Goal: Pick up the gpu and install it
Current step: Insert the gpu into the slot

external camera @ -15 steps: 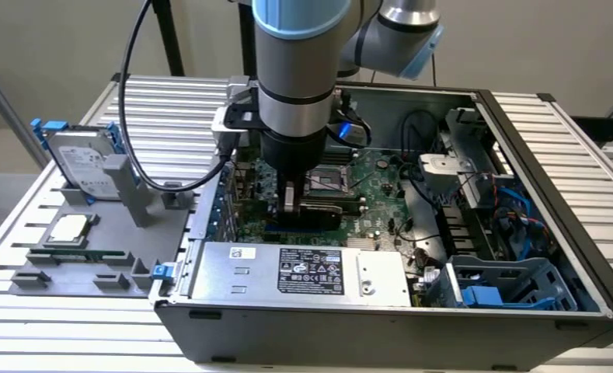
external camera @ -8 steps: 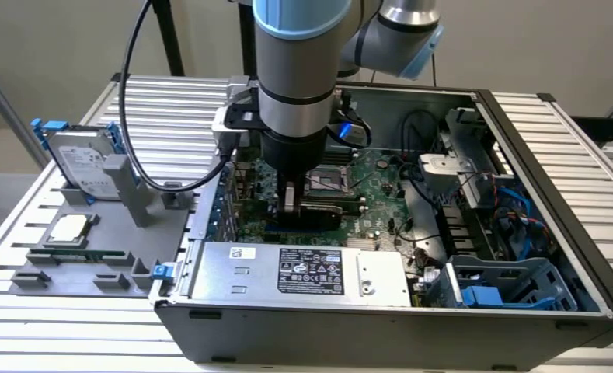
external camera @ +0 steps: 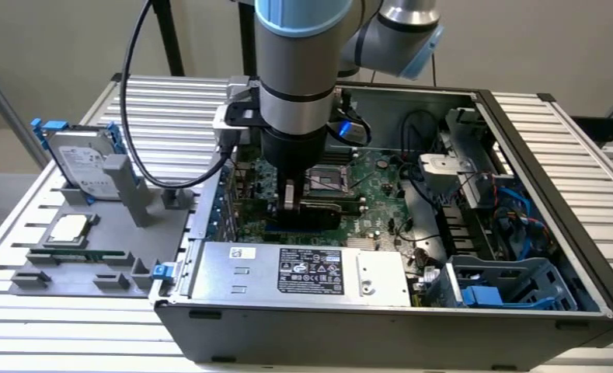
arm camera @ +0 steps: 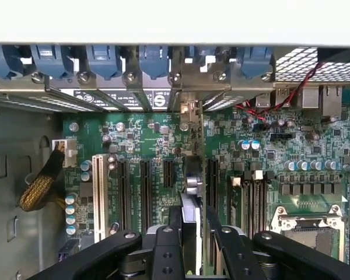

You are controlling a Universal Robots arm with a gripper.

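Hand clamping gpu — slots alongside

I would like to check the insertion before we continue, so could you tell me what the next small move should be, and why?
Probably a short, straight push down toward the motherboard. The claw is shut on the gpu, which stands on edge in line with the black expansion slots; whether it is fully seated I cannot tell.
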